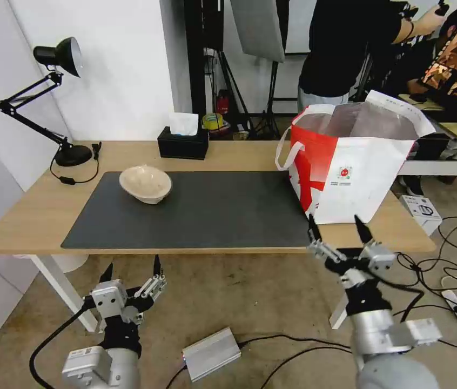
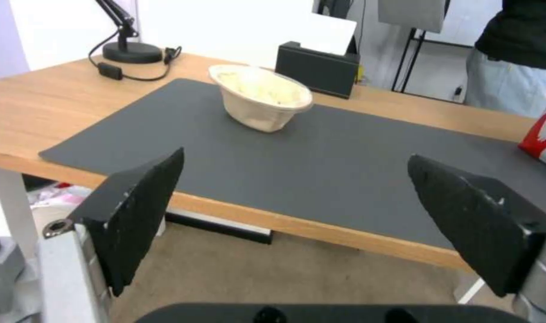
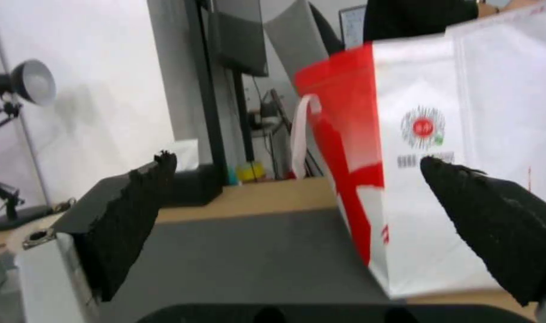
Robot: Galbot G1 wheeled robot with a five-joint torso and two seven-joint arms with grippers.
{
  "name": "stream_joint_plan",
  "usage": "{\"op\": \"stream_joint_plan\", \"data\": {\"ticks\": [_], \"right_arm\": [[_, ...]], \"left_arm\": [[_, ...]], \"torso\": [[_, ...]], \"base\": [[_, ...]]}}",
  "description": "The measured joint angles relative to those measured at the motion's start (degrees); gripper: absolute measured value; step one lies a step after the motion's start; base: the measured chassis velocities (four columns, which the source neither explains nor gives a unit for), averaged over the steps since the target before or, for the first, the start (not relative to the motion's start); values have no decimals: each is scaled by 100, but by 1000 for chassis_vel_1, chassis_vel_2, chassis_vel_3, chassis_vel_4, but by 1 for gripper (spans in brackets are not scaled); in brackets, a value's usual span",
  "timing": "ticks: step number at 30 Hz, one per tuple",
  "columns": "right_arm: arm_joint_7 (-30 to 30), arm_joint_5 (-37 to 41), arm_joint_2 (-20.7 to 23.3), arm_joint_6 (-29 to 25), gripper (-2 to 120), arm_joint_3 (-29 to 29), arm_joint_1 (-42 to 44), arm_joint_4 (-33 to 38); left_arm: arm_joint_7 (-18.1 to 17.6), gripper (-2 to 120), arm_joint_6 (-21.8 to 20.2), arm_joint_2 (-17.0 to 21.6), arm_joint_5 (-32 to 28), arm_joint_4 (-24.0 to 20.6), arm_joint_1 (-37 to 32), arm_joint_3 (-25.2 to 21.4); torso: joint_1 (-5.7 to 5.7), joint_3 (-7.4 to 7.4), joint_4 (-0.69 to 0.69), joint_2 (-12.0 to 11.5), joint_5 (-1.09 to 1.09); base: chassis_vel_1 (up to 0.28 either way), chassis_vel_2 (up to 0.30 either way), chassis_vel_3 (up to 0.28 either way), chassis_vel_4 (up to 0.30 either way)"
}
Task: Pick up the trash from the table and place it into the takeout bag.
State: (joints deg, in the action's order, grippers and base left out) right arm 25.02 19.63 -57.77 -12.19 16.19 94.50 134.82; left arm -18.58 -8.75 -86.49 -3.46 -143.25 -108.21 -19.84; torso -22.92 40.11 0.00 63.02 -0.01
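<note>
A beige paper bowl [image 1: 146, 183] is seen on the dark mat [image 1: 212, 208] of the table [image 1: 28, 210]. It stands upright on its base, with its open mouth turned up. It lies ahead of the left pincer [image 1: 131, 273] and well apart from it, up on the table, while the pincer is held higher, above the level of the tabletop. The left pincer's two black fingers [image 2: 138, 211] are spread wide, and nothing is held between them.

The bowl looks light and thin, so it can probably be lifted with little force. It may be a bit soft, and it could be bent or crushed if squeezed hard. Its rim [image 2: 285, 105] is judged the best place to be gripped, with one finger inside and one outside. Because it is light, it might be pushed away if it is bumped first.

The takeout bag [image 1: 355, 167] stands just ahead of the right pincer [image 1: 337, 229], close to it, near the table's front edge. Its top is open and silver lining can be seen inside. The right pincer is also spread wide and empty.

Beyond the bowl, a black tissue box [image 1: 183, 141] and a desk lamp [image 1: 50, 97] are seen at the back of the table.
</note>
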Motion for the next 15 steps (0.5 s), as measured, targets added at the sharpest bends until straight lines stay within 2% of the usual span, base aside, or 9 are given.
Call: {"op": "stream_joint_plan", "data": {"ticks": [15], "right_arm": [[188,-585,-372,-133,100,-532,165,-389]], "left_arm": [[-2,100,19,-34,-7,0,-15,-23]], "torso": [[0,0,0,0,0]], "base": [[0,0,0,0]]}}
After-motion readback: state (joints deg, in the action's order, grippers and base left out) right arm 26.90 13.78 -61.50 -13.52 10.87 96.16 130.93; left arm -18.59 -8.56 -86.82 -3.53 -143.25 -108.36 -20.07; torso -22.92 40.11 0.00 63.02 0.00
